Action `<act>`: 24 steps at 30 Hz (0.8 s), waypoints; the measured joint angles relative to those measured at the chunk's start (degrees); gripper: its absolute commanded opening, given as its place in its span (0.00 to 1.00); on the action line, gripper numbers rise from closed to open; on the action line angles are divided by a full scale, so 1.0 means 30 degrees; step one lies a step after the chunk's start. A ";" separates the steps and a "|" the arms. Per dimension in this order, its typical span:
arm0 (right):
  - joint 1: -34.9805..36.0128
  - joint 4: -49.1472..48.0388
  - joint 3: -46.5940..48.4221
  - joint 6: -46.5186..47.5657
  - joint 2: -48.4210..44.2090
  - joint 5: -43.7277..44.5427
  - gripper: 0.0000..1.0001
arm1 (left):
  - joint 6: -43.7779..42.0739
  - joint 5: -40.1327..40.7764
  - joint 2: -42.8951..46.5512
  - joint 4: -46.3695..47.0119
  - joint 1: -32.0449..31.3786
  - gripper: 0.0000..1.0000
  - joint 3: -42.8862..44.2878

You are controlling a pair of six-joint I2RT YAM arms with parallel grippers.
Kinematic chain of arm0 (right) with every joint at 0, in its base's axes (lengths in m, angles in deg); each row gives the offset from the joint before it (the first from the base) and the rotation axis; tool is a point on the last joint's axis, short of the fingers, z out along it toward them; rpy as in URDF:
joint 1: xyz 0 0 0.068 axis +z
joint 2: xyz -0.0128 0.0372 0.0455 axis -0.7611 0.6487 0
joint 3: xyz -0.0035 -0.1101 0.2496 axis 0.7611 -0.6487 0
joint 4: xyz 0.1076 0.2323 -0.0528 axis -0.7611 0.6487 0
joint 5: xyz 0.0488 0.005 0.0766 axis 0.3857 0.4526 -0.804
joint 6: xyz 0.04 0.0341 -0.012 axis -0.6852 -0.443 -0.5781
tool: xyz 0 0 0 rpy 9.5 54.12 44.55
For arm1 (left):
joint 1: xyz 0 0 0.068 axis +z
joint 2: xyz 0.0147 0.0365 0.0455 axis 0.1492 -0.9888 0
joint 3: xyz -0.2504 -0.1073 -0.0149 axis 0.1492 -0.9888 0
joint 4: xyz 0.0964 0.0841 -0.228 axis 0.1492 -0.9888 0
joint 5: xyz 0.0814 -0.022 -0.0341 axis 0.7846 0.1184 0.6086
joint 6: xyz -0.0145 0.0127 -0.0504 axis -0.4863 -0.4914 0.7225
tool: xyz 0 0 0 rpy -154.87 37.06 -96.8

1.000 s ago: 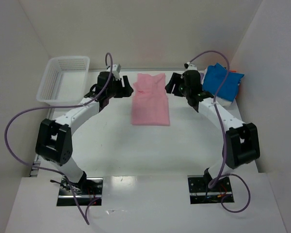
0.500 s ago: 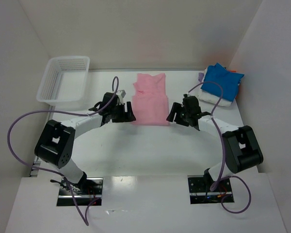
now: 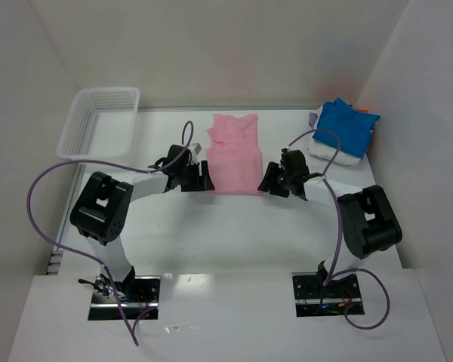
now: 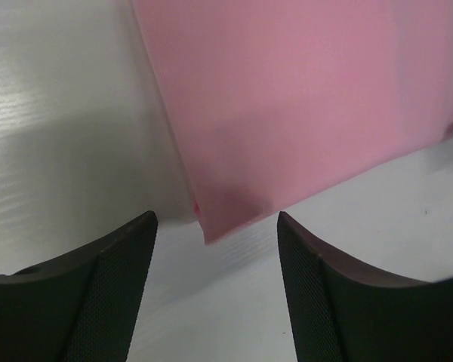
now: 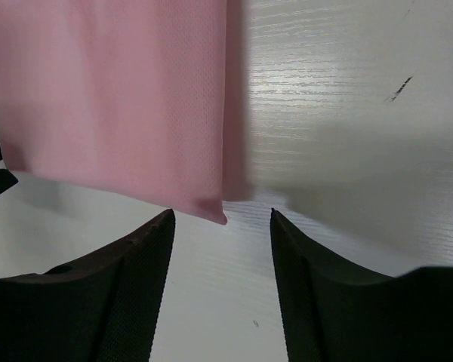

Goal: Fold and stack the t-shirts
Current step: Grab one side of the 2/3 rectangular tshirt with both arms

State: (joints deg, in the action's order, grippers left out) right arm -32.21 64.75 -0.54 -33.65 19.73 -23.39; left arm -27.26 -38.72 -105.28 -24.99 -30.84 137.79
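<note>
one pink t-shirt (image 3: pixel 234 154), flat, blue t-shirt (image 3: pixel 347 124) apart

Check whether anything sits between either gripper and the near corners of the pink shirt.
Nothing visible does. The left gripper and right gripper are both open. A near corner of the pink shirt lies just ahead of each one's fingertips, with only bare table around it.
</note>
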 measured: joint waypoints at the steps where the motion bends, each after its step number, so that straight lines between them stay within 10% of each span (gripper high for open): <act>1: 0.0006 -0.0073 0.0022 0.0004 0.0104 -0.0044 0.55 | 0.0003 -0.0042 -0.0168 0.0070 0.0000 0.70 0.0134; 8: 0.0144 -0.0550 0.0330 -0.0155 0.1225 -0.0334 0.52 | 0.0030 -0.0356 -0.0651 0.0268 0.0000 0.60 0.0511; 19: 0.0297 -0.0691 0.0600 -0.0554 0.1840 -0.0465 0.06 | 0.0462 -0.0508 -0.0658 0.0198 -0.0001 0.20 0.0504; 24: 0.0298 -0.0668 0.0592 -0.0868 0.1749 -0.0487 0.00 | 0.0469 -0.0648 -0.0650 0.0214 -0.0072 0.00 0.0485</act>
State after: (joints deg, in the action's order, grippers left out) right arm -31.32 62.75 1.24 -36.25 24.98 -24.85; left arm -25.86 -40.67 -107.23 -24.35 -31.06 139.25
